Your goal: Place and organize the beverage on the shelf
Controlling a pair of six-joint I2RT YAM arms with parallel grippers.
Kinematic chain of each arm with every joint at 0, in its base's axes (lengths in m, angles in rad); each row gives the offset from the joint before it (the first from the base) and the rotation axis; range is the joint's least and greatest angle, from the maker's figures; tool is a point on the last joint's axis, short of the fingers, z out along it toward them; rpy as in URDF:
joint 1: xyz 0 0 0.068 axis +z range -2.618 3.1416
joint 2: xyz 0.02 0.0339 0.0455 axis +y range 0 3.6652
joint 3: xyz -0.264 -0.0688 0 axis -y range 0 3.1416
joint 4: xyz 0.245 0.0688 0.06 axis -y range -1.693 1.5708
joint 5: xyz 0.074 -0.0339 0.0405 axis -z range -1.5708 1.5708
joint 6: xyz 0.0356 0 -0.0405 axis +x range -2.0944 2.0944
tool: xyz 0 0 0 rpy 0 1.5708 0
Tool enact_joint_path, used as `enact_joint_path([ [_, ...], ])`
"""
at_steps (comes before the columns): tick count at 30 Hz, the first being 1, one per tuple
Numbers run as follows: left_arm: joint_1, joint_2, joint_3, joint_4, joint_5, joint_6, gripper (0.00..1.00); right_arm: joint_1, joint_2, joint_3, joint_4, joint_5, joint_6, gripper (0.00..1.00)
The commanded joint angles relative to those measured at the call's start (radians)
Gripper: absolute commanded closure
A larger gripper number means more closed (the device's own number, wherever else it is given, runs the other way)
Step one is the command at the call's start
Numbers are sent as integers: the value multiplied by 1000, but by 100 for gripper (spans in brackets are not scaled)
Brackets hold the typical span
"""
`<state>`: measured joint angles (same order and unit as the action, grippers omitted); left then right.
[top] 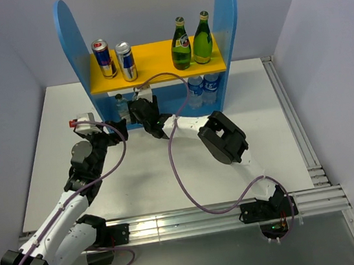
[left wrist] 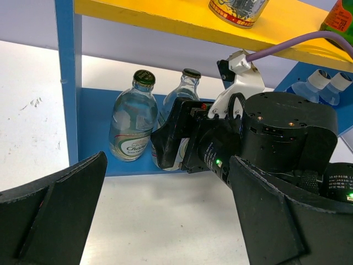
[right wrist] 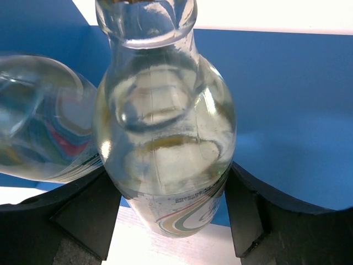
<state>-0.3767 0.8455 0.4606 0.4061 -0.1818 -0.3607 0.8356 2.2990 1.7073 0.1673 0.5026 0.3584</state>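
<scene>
The shelf point(top: 156, 71) stands at the back of the table, with a yellow upper board and a blue base. My right gripper point(top: 140, 109) reaches into its lower left bay and is shut on a clear glass bottle point(right wrist: 165, 127), one finger point(right wrist: 88, 215) on each side of its body. The bottle stands upright at the front edge of the blue base, also seen in the left wrist view point(left wrist: 186, 88). A second clear glass bottle point(left wrist: 132, 124) stands just left of it. My left gripper point(left wrist: 168, 182) is open and empty, well above the table in front of the bay.
Two cans point(top: 103, 58) and two green bottles point(top: 180, 44) stand on the upper board. Two plastic water bottles point(top: 195, 87) stand in the lower right bay. The right arm's wrist point(left wrist: 276, 138) and purple cable point(top: 175, 165) lie just right of my left gripper.
</scene>
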Motion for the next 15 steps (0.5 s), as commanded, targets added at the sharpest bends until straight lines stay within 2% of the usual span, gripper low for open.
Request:
enact_joint_path([
  [1, -4, -25, -5, 54, -11, 9, 1, -16, -30, 91, 104, -27, -27, 37],
  [3, -4, -25, -7, 57, -12, 9, 1, -13, -32, 89, 104, -26, -27, 36],
  [5, -4, -25, -7, 59, -13, 11, 1, -13, -35, 83, 112, -26, -29, 47],
  [6, -4, -23, -7, 59, -12, 11, 1, -15, -36, 77, 113, -26, -27, 48],
  [8, -4, -22, -7, 59, -12, 11, 1, -15, -38, 75, 117, -33, -35, 37],
  [11, -4, -23, -10, 60, -15, 12, 1, -15, -38, 83, 98, -32, -39, 33],
  [12, -4, -25, -10, 63, -15, 12, 1, -13, -39, 78, 97, -38, -41, 39],
  [13, -4, -26, -11, 65, -16, 12, 1, -15, -42, 77, 89, -39, -44, 71],
  [15, -4, -28, -14, 68, -18, 12, 1, -15, -47, 66, 84, -33, -44, 81],
])
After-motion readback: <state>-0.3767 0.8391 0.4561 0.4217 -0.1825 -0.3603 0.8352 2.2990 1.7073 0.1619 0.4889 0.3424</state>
